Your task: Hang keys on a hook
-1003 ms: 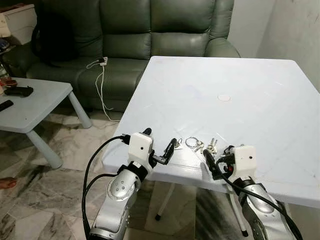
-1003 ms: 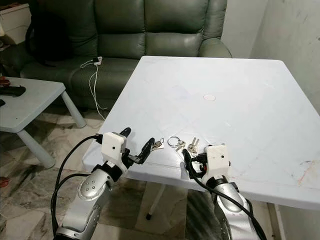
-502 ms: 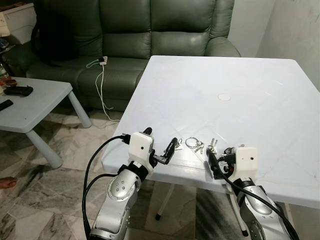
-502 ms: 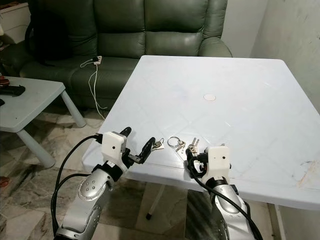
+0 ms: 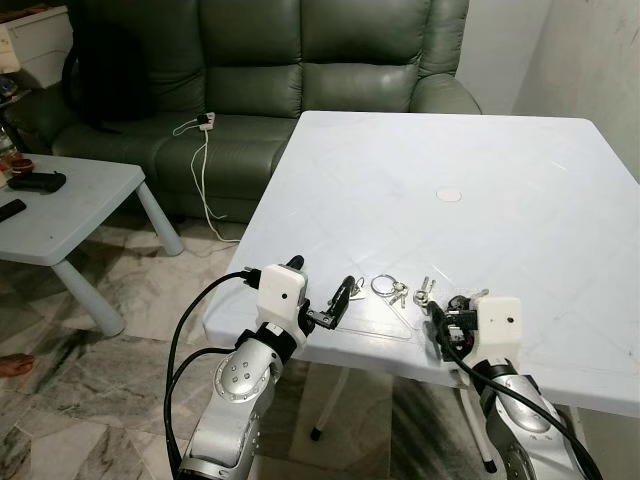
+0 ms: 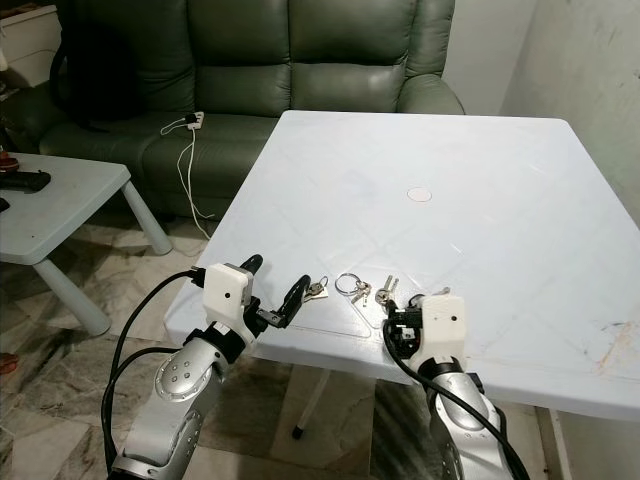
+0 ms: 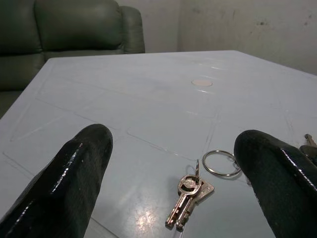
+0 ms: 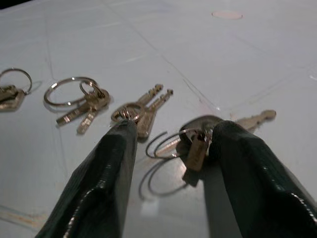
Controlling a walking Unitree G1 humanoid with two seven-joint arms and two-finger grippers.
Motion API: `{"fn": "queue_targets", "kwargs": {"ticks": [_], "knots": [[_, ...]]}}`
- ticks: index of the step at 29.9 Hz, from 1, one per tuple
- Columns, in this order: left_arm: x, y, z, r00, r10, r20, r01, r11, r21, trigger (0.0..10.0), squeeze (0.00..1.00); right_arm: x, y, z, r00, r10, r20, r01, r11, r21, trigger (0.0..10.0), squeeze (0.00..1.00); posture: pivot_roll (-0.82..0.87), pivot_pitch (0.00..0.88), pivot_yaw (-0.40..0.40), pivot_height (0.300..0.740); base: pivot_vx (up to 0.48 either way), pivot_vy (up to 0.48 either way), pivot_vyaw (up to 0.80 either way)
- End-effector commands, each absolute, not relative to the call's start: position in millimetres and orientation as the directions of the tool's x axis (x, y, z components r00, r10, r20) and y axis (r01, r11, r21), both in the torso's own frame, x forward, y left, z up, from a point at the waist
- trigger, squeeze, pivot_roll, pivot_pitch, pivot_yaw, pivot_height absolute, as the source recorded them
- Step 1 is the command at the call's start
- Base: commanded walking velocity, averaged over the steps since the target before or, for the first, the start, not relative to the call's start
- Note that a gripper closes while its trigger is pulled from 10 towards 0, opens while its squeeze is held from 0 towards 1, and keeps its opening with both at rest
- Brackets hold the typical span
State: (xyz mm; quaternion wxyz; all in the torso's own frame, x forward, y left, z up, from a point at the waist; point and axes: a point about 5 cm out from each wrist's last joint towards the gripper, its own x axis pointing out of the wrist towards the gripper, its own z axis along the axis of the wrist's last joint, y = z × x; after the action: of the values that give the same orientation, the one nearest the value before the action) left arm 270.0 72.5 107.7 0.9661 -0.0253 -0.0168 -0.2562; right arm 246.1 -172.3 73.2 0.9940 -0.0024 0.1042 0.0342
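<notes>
My right end effector (image 8: 171, 148) straddles a small key bunch (image 8: 195, 141) on the white plastic tabletop (image 5: 480, 180), fingers parted; my left end effector (image 7: 173, 183) gapes wide nearby.

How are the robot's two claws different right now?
The left gripper is spread wide, and a small key pair lies loose on the table between its fingers. The right gripper is narrower, its fingers flanking a key bunch on a ring. Both have black fingers and sit low at the white table's near edge.

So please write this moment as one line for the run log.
left gripper: open, before small keys | right gripper: open, around key set with tag | keys on white table, not lifted
</notes>
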Motion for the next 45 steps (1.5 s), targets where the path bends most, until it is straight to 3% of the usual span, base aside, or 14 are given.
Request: {"fn": "queue_targets", "kwargs": {"ticks": [1,7,8,9,10,14,16,17,37,39,40,41,42,45], "knots": [[268.6,74.3,110.5,0.869,-0.491,0.054,0.494,0.869,-0.042,10.0,0.0,245.7,-174.4,79.8,0.981,0.057,-0.187,-0.06,0.998,-0.009,4.6,0.0,-0.07,0.005,0.014,0.74,0.0,0.0,0.0],[268.1,74.8,110.1,0.87,-0.49,0.05,0.493,0.869,-0.044,10.0,0.0,241.8,-176.2,77.6,0.978,0.051,-0.2,-0.055,0.998,-0.013,7.3,0.0,-0.07,0.008,0.017,0.74,0.0,0.0,0.0],[267.9,74.8,110.4,0.869,-0.492,0.049,0.494,0.869,-0.042,10.0,0.0,239.8,-176.7,78.2,0.98,0.048,-0.191,-0.053,0.998,-0.022,4.1,0.0,-0.07,0.011,0.018,0.74,0.0,0.0,0.0],[267.9,74.8,110.4,0.869,-0.492,0.049,0.494,0.869,-0.042,10.0,0.0,239.8,-176.7,78.2,0.98,0.048,-0.191,-0.053,0.998,-0.022,4.1,0.0,-0.07,0.011,0.018,0.74,0.0,0.0,0.0],[268.0,74.5,110.2,0.869,-0.493,0.049,0.495,0.868,-0.04,10.0,0.0,239.6,-176.5,79.1,0.982,0.051,-0.181,-0.055,0.998,-0.022,0.0,0.0,-0.07,0.011,0.018,0.74,0.0,0.0,0.0],[268.0,73.7,110.5,0.867,-0.495,0.049,0.497,0.867,-0.042,10.0,0.0,238.8,-177.2,78.5,0.982,0.038,-0.186,-0.042,0.999,-0.019,0.0,0.0,-0.07,0.012,0.02,0.74,0.0,0.0,0.0],[268.3,73.6,111.5,0.867,-0.496,0.05,0.498,0.866,-0.044,10.0,0.0,238.8,-176.5,78.5,0.98,0.043,-0.193,-0.046,0.999,-0.013,1.7,0.0,-0.07,0.012,0.02,0.74,0.0,0.0,0.0],[268.5,73.6,111.6,0.867,-0.496,0.051,0.498,0.866,-0.045,10.0,0.0,239.2,-175.6,78.4,0.979,0.045,-0.198,-0.048,0.999,-0.013,10.0,0.0,-0.07,0.012,0.02,0.74,0.0,0.0,0.0],[267.9,72.6,112.5,0.867,-0.495,0.054,0.497,0.866,-0.052,10.0,0.0,243.4,-175.6,75.7,0.972,-0.023,-0.234,0.014,0.999,-0.042,10.0,0.02,-0.07,0.007,0.019,0.74,0.0,0.0,0.0],[267.7,72.2,112.4,0.867,-0.495,0.055,0.498,0.866,-0.056,10.0,0.0,243.5,-177.7,76.8,0.974,-0.047,-0.22,0.033,0.997,-0.066,7.5,0.03,-0.07,0.006,0.018,0.74,0.0,0.0,0.0],[267.6,71.8,112.6,0.867,-0.496,0.055,0.499,0.865,-0.057,10.0,0.0,243.5,-180.1,76.8,0.973,-0.073,-0.221,0.057,0.995,-0.078,3.2,0.04,-0.07,0.006,0.019,0.74,0.0,0.0,0.0],[267.6,71.7,112.7,0.867,-0.496,0.055,0.499,0.865,-0.058,10.0,0.0,243.5,-180.7,75.7,0.97,-0.075,-0.232,0.06,0.996,-0.069,3.2,0.04,-0.07,0.006,0.019,0.74,0.0,0.0,0.0],[267.4,71.4,112.8,0.866,-0.497,0.055,0.5,0.864,-0.059,10.0,0.0,243.5,-181.9,75.7,0.969,-0.082,-0.233,0.067,0.995,-0.072,0.0,0.08,-0.07,0.007,0.019,0.74,0.0,0.0,0.0],[266.8,70.7,112.9,0.865,-0.499,0.056,0.502,0.863,-0.062,10.0,0.0,243.3,-183.1,77.0,0.974,-0.078,-0.214,0.063,0.995,-0.078,0.0,0.08,-0.07,0.008,0.018,0.74,0.0,0.0,0.0]]}}
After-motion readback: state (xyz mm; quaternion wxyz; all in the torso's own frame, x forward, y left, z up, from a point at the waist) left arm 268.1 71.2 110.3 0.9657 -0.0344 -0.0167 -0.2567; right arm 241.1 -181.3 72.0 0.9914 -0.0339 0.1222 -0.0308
